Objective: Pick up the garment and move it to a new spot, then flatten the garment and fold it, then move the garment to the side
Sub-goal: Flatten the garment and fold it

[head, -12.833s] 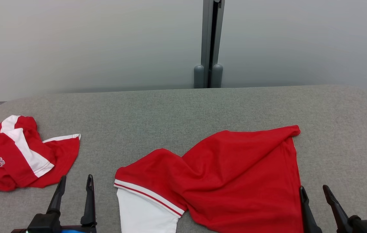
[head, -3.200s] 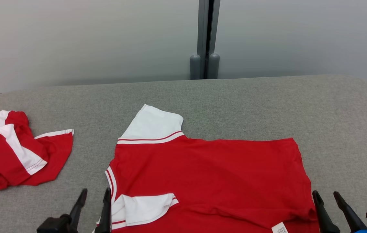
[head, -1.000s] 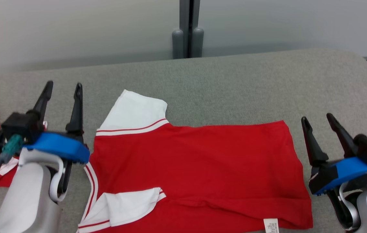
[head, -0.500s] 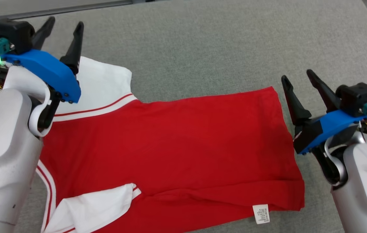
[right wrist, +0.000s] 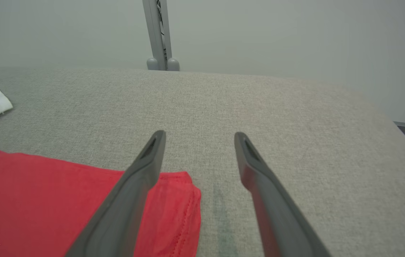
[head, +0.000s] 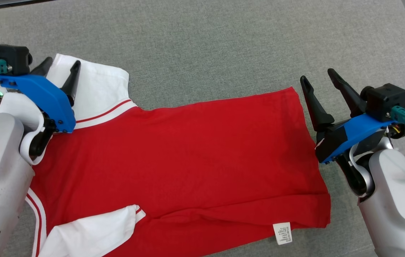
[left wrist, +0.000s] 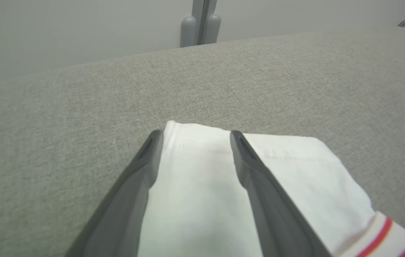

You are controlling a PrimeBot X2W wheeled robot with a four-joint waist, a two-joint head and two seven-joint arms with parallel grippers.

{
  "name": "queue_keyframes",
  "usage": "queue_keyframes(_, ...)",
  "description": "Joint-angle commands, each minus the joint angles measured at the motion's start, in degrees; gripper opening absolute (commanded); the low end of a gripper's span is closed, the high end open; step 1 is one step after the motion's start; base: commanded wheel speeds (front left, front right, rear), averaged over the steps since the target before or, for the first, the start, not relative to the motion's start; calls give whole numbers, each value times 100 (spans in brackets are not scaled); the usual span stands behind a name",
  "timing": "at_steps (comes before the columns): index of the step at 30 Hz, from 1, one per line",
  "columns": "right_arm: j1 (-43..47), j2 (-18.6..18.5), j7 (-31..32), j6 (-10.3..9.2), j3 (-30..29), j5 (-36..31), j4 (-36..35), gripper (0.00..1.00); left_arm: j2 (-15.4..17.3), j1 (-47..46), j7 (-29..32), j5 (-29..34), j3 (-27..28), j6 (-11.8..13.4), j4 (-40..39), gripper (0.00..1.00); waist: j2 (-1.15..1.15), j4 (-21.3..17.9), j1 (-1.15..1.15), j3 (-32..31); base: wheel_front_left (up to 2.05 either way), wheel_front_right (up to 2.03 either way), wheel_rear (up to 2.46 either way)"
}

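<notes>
The garment (head: 188, 157), a red shirt with white sleeves, lies spread flat on the grey table (head: 224, 46). My left gripper (head: 61, 63) hovers open over the far white sleeve (head: 99, 89), its fingers straddling the sleeve's end (left wrist: 195, 171) in the left wrist view. At the shirt's far right hem corner (right wrist: 174, 200) my right gripper (head: 316, 74) stands open, holding nothing; one finger (right wrist: 138, 178) is over the red cloth and the other over bare table. The near sleeve (head: 91, 232) lies folded in on the body. A white label (head: 283, 232) sticks out at the near hem.
The grey padded table reaches back to a pale wall with a grey post (left wrist: 199, 25). Its rounded right edge (right wrist: 384, 114) drops off beyond my right gripper. Bare cloth-covered surface (right wrist: 224, 100) stretches behind the shirt.
The head camera has tilted down and closer. Both arms have reached forward from the near edge; my left gripper has come down over the far sleeve and my right to the far hem corner.
</notes>
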Motion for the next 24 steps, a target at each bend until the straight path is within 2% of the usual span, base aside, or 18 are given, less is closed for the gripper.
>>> queue_keyframes(1, -70, -38, -44, 1, 1, 50, 32, 100, 46, 66, -40, -33, -77, -6, 30, 100, -1, 8, 0, 13, 0, 0, 0)
queue_keyframes(12, -184, -69, -47, 1, 74, 108, 109, 100, 19, -73, -162, -297, -595, -6, 367, 100, -1, 35, 0, 138, 0, 0, 0)
queue_keyframes(14, -205, -81, -29, 1, 96, 109, 128, 100, 88, -168, -276, -126, -693, -2, 536, 100, -1, 28, 0, 144, 0, 0, 0)
queue_keyframes(18, -214, -89, -31, 1, 124, 117, 168, 100, 0, -255, -420, -94, -784, 3, 771, 100, -1, 9, 0, 133, 0, 0, 0)
queue_keyframes(23, -180, -110, 2, 1, 163, 145, 191, 100, -134, -256, -297, -199, -957, 3, 1004, 100, -1, -4, 0, 127, 0, 0, 0)
queue_keyframes(24, -171, -114, 22, 1, 169, 152, 190, 100, -152, -265, -304, -225, -976, 3, 1036, 45, -1, -4, 0, 129, 0, 0, 0)
